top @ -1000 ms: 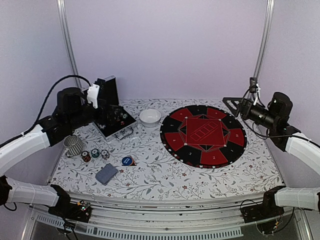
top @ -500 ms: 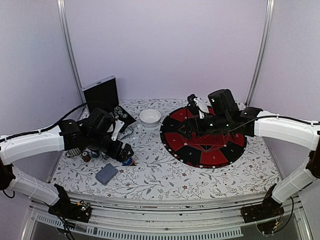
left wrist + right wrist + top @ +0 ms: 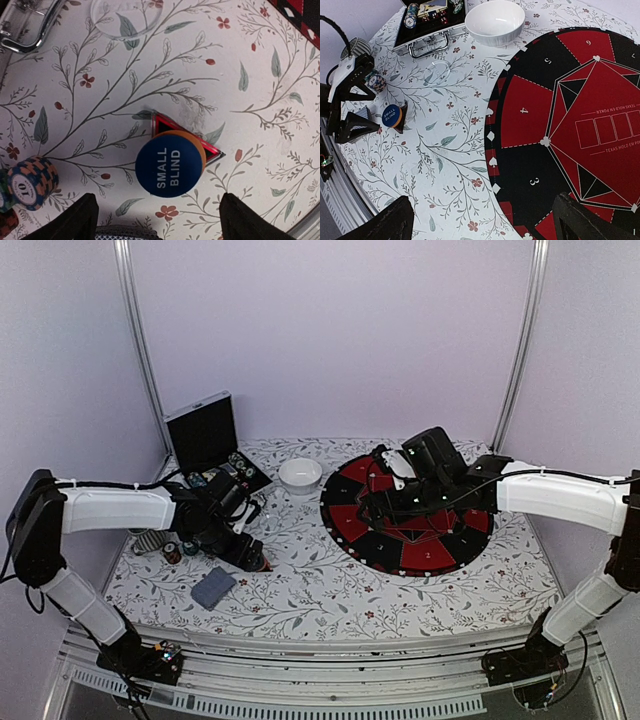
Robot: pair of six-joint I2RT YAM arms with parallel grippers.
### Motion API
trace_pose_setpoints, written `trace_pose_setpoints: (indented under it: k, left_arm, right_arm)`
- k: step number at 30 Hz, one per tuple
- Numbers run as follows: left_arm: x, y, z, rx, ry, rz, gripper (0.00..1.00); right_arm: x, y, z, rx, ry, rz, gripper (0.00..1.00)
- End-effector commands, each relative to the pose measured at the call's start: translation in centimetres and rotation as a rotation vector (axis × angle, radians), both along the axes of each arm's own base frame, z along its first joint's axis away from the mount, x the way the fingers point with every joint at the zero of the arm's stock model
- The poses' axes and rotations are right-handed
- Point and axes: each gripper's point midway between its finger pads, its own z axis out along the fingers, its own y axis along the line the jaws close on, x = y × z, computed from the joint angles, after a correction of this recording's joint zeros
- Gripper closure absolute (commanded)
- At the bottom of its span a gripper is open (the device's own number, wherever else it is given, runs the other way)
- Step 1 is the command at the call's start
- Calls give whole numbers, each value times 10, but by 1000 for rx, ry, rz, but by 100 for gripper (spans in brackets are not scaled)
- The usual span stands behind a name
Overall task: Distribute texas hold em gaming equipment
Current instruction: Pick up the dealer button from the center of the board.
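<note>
Floral counter (image 3: 260,100): left hand (image 3: 161,221) released wide, hovering just short of the blue SMALL BLIND disc (image 3: 170,166), which sits on an orange disc (image 3: 200,148). Probably light, stiff and slick, so pinch low across the rim. Right hand (image 3: 482,220) released, empty, above the poker mat (image 3: 600,125).
</note>
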Motion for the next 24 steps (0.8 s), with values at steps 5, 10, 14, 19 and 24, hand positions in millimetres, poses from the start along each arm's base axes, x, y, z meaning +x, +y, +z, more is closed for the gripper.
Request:
trace_pose_setpoints:
  k: [5,10,14,19,24]
  left_arm:
    - [14,-18,-6,-67,8,-45,11]
    - [20,-20,-12,-47,15,-51,13]
    - [27,-20,-1,-58,-19,-35,14]
    - [31,-10,9,-79,-19,-6,14]
    - [45,15,24,-75,-71,76,15]
  right_arm:
    - [4,-2,-19,-52,22,-20,1]
    - [4,0,-27,-64,42,-14,1]
    - [3,-1,-29,-68,51,-16,1]
    - [2,-3,-34,-76,61,-20,1]
    - [1,-3,-38,-84,66,-17,1]
